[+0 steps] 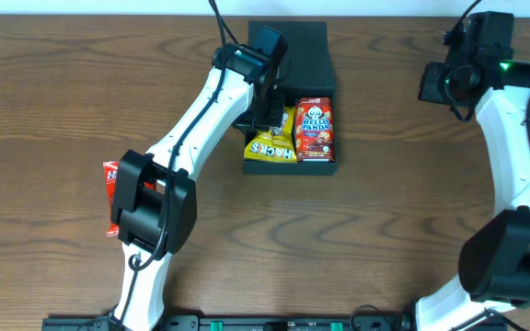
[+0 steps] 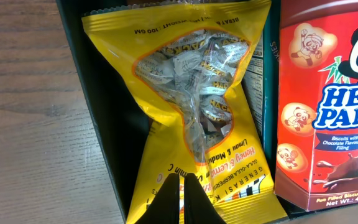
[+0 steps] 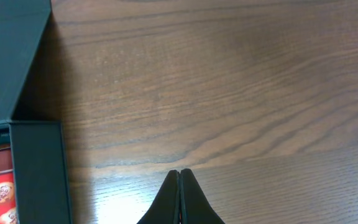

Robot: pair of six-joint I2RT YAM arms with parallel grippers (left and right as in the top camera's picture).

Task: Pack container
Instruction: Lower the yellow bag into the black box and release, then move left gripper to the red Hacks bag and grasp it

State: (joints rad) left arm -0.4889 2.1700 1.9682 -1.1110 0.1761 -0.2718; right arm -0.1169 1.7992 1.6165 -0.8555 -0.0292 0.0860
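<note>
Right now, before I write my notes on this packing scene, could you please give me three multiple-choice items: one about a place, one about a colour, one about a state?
1. Where is the Hello Panda box?
A) in the container, next to the Hacks candy bag
B) outside it, by the right arm
C) on top of the shut box

2. What colour is the snack packet lying on the table by the left arm?
A) green
B) red
C) blue

3. How is the container's lid?
A) shut
B) open, folded back
C) taken off

Answers:
1 A: the overhead view shows it inside the dark walls, beside the yellow bag.
2 B: a red wrapper shows next to the arm.
3 B: the flap lies flat behind the open box.
</note>
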